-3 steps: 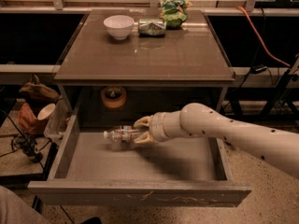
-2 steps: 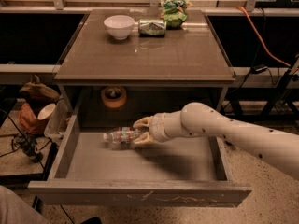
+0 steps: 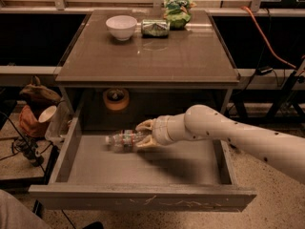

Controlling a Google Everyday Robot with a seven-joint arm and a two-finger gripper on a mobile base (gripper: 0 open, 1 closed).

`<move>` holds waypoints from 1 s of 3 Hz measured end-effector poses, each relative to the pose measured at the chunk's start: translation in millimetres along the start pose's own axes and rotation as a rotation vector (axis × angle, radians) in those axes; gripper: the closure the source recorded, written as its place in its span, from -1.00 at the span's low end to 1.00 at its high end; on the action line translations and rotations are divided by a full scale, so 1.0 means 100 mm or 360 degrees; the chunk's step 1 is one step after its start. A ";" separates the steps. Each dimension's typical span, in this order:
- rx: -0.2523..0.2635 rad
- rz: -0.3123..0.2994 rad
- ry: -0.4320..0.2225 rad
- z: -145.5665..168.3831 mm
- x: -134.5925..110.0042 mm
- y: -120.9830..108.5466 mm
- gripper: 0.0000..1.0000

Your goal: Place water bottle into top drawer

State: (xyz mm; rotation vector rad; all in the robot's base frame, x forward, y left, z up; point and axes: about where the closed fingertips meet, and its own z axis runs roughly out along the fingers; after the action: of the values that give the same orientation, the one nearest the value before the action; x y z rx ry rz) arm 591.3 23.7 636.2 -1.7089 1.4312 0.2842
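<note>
Drawer (image 3: 143, 200) is open towards me. Bottle (image 3: 122, 140) lies on its side inside, back-left, long axis left-right, cap pointing away from gripper (image 3: 142, 136). I read the fingers as opening around its base end. It touches the floor. Release looks underway.

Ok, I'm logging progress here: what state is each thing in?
Top drawer: pulled open.
Water bottle: on its side inside the drawer, being released.
Gripper: inside the drawer, opening around the bottle.
Bowl: upright on the tabletop.
Can: lying on its side.
</note>
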 end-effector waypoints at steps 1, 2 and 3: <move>0.0000 0.0000 0.0000 0.00 0.00 0.00 -0.29; 0.0000 0.0000 0.0000 0.00 0.00 0.00 -0.77; 0.0000 0.0000 0.0000 0.00 0.00 0.00 -1.00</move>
State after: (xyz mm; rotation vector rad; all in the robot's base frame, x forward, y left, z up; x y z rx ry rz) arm 591.3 23.8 636.1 -1.7090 1.4311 0.2843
